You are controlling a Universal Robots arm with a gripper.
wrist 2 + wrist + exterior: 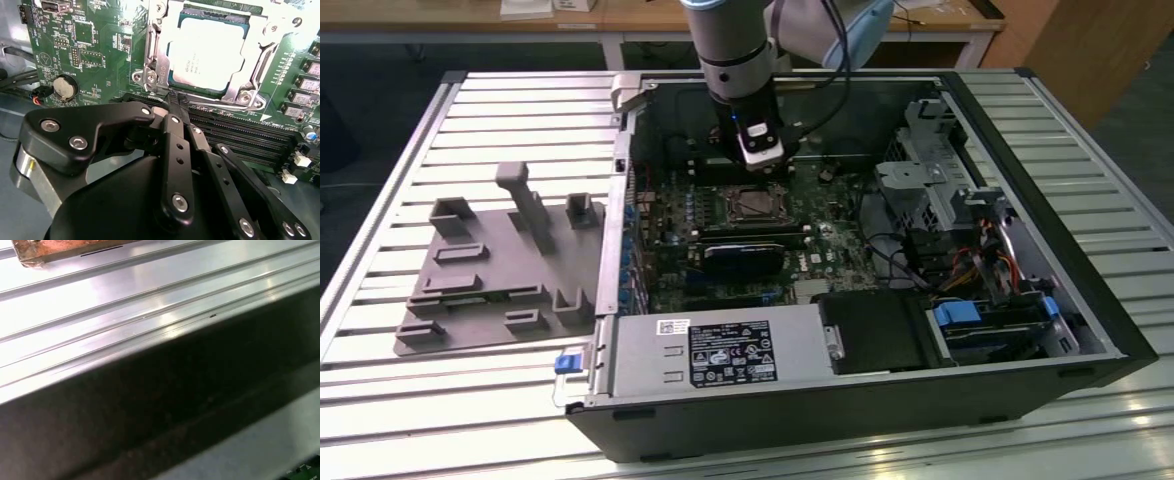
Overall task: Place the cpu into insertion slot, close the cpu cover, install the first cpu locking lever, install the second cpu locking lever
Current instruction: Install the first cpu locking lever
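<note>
The cpu (207, 47), a pale silver square chip, lies flat in the socket on the green motherboard. The cpu cover (161, 67), a silvery metal frame, lies closed around it, so the chip shows through its window. My gripper (175, 100) has its black fingers (172, 150) drawn together, shut, with the tips at the socket's edge beside the cover's corner. I cannot tell whether a thin lever wire is pinched between them. In the exterior view the gripper (759, 175) hangs inside the open computer case, just behind the socket (755, 205).
The computer case (1067, 300) lies open on a slatted metal table (454, 400). A grey fixture plate (494, 270) sits to the exterior view's left. Near the socket are a black block (747, 252), memory slots (240, 135), a coin battery (65, 87) and a drive cage (941, 195).
</note>
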